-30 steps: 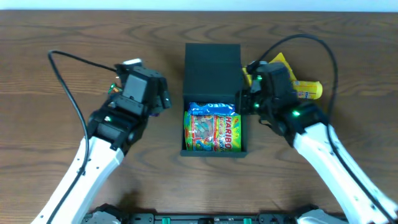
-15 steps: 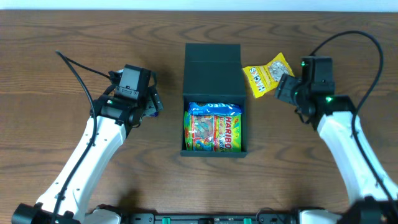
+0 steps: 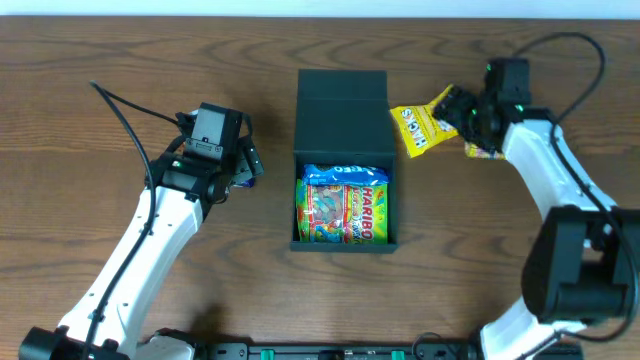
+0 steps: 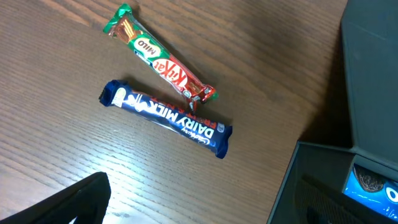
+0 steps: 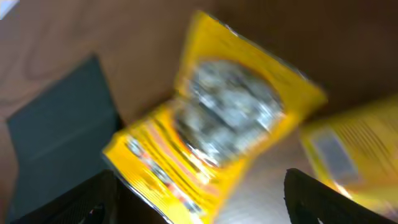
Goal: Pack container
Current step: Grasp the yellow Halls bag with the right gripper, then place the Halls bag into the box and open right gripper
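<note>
The dark teal container lies open at the table's middle, flap lid folded back, with a Haribo packet inside. Right of the lid lies a yellow snack packet. My right gripper hovers at that packet's right end. The blurred right wrist view shows the right gripper open, the yellow packet below and between its fingers. My left gripper hangs open left of the container. In the left wrist view a KitKat bar and a Dairy Milk bar lie beyond the left gripper.
A second yellow packet lies just right of the first, partly under my right arm. The container's wall fills the right side of the left wrist view. Cables arc over the table behind both arms.
My right gripper has opened and swung from the container's right wall back to the yellow packet. The left arm drew away to the left, then stayed still.
</note>
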